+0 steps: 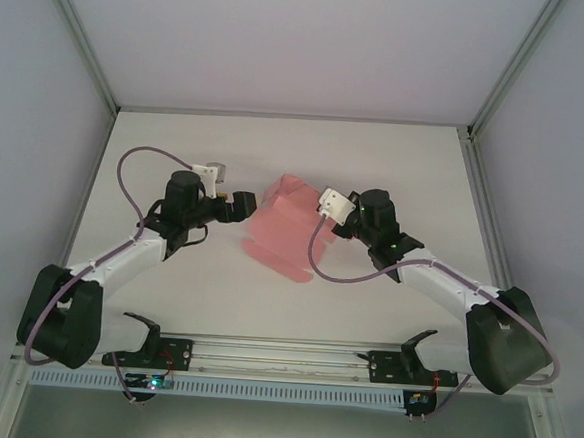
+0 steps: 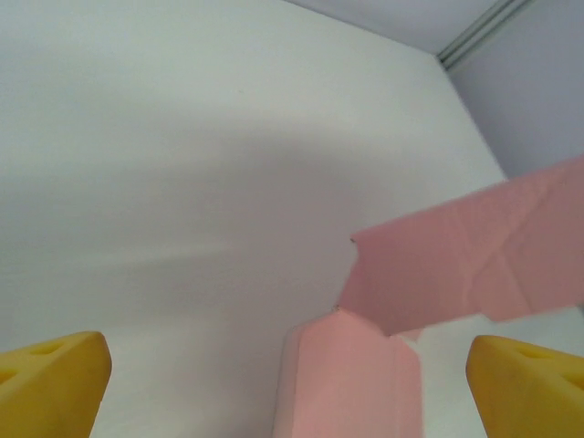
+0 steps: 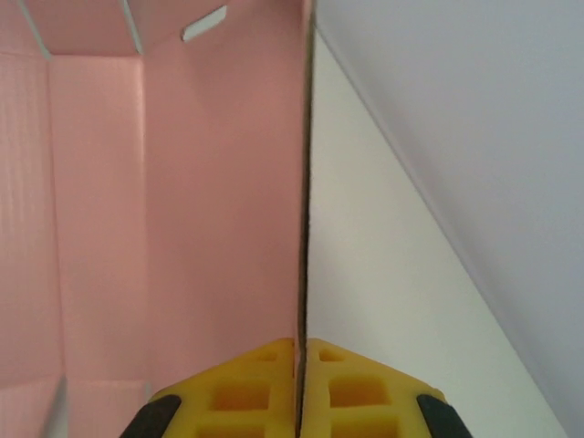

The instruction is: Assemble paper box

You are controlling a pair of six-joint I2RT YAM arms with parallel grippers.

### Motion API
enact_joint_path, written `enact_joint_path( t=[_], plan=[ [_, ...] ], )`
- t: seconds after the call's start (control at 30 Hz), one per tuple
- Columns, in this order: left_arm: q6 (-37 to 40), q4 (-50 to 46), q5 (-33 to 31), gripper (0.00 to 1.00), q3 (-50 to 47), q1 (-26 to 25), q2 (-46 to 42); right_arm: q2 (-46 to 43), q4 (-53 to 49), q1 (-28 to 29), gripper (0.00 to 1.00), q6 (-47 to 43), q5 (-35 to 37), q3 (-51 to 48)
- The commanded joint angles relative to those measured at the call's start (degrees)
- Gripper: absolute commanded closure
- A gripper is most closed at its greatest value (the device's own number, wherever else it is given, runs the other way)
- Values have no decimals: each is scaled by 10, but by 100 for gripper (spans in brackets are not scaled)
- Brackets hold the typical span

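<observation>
Top cam first: the pink paper box [image 1: 283, 226] sits mid-table [image 1: 277, 148], half folded, one side standing up and the rest lying flat toward me. The left gripper [image 1: 241, 203] is just beside its left edge, the right gripper [image 1: 325, 203] is up against its right edge, and from up here I can't make out what either pair of fingers is doing. A purple cable [image 1: 135, 168] loops off each arm and the grey wall [image 1: 41, 81] boxes the whole thing in. Left wrist cam sorts out that side: the left gripper [image 2: 287, 388] is spread wide, with yellow fingers [image 2: 50, 383] in the two bottom corners. The paper box [image 2: 456, 265] is right in front of it, a folded panel [image 2: 351, 383] poking up between the fingers without touching them and a long creased flap [image 2: 511, 246] crossing behind it. Right wrist cam gives the bit the overhead hides: the right gripper [image 3: 299, 388] is pinched tight on the thin upright edge of the paper box [image 3: 182, 210]. I'm looking along that wall into the folded-up inside, creased pink panels and a small slot [image 3: 203, 23] near the top, with table [image 3: 365, 301] on the other side.
</observation>
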Motion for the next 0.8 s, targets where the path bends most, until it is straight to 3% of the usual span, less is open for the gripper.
enact_joint_path(
  t=[0.0, 0.13, 0.27, 0.43, 0.6, 0.77],
  plan=[
    [64, -121, -75, 0, 18, -6, -15, 11, -23, -2, 100, 0, -22, 21],
    [67, -112, -129, 0, 40, -3, -12, 15, -21, -1, 100, -36, -30, 17],
    [38, -93, -127, 0, 88, 6, 34, 27, -1, 9, 100, -80, -1, 13],
    [63, -44, -52, 0, 130, 7, 123, 56, 53, 44, 100, -142, 73, 5],
    [142, 3, 54, 0, 117, 7, 153, 94, 133, 63, 100, -192, 137, -11],
    [189, 22, 122, 12, 87, 7, 164, 123, 174, 69, 100, -215, 153, -15]
  ],
)
